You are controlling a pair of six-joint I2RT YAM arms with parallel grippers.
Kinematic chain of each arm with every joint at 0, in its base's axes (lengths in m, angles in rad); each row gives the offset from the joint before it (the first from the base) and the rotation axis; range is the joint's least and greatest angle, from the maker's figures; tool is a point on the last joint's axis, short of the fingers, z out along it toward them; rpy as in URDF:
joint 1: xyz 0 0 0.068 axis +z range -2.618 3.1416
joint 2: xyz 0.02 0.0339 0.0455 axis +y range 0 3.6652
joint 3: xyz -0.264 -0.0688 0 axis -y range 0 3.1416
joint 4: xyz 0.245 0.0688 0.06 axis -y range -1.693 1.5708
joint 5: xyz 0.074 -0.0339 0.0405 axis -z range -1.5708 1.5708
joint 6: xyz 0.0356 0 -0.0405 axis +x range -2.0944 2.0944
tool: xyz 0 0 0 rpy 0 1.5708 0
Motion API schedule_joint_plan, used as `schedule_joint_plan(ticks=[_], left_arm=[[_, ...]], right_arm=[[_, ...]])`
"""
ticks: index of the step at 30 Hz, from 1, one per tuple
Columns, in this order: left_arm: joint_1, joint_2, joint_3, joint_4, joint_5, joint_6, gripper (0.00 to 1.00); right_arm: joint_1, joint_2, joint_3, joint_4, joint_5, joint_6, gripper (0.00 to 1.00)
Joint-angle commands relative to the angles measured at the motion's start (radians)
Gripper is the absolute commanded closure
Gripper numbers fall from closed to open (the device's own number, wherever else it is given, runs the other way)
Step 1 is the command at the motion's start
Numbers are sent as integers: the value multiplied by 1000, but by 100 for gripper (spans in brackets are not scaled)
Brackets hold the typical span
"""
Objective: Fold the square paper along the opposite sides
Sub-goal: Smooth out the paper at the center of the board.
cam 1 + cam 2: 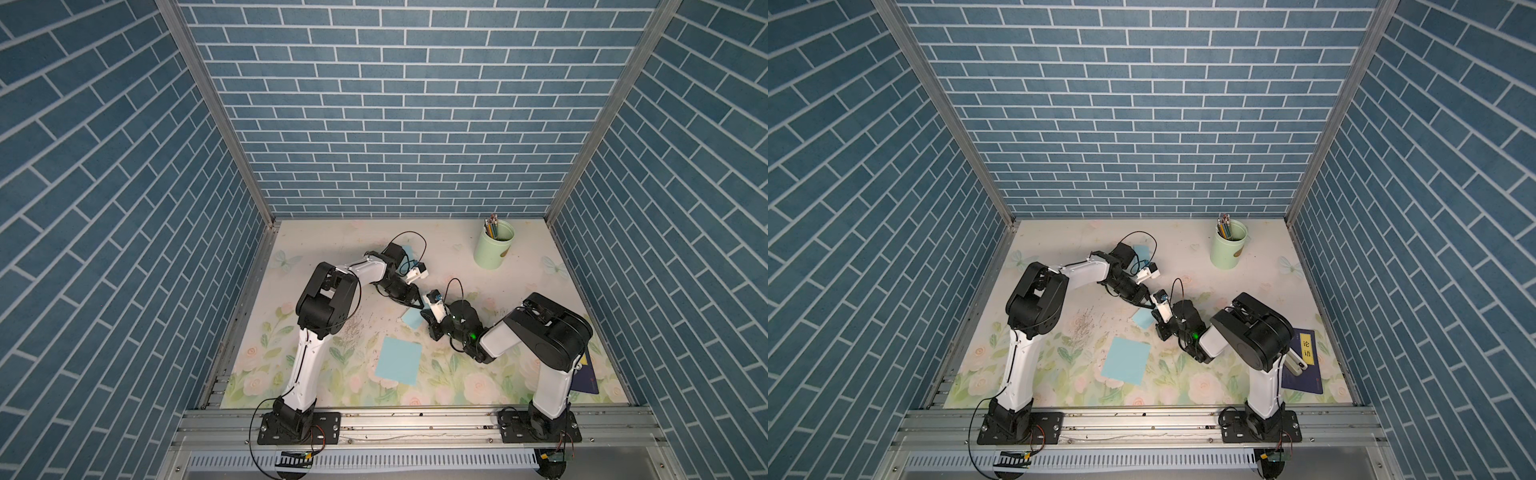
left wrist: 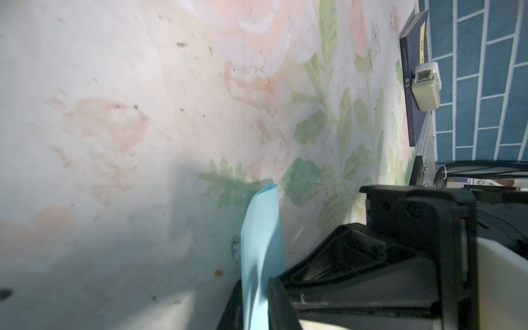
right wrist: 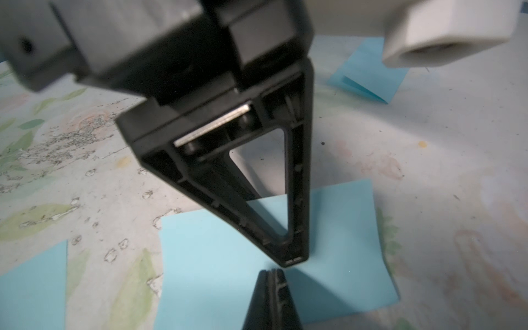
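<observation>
The light blue square paper lies on the flowered mat in the middle of the table, between the two grippers. My left gripper comes down on it from the back left. Its fingers stand a little apart, and a curled strip of the paper rises loosely between them. In the right wrist view the left fingertip touches the paper. My right gripper is shut with nothing in it. Its tip sits over the paper, close to the left fingertip.
A larger flat blue sheet lies nearer the front. Behind the left arm is a folded blue paper. A green cup of pencils stands at the back right. At the right edge a dark blue book has a small white device on it.
</observation>
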Motion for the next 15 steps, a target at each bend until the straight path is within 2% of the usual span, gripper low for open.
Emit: schedule_joint_plan(ticks=[1,4,9,15], left_arm=[[-2,19,2,-25,-67,14,78],[-1,23,2,-23,-78,10,100],[0,40,5,-8,-139,-15,100],[9,42,-3,20,-155,-31,100]], right_arm=[[6,14,1,-34,7,-2,100],[6,16,4,-33,5,-6,100],[9,13,10,-22,-2,-37,100],[16,37,28,-31,-5,-95,100]])
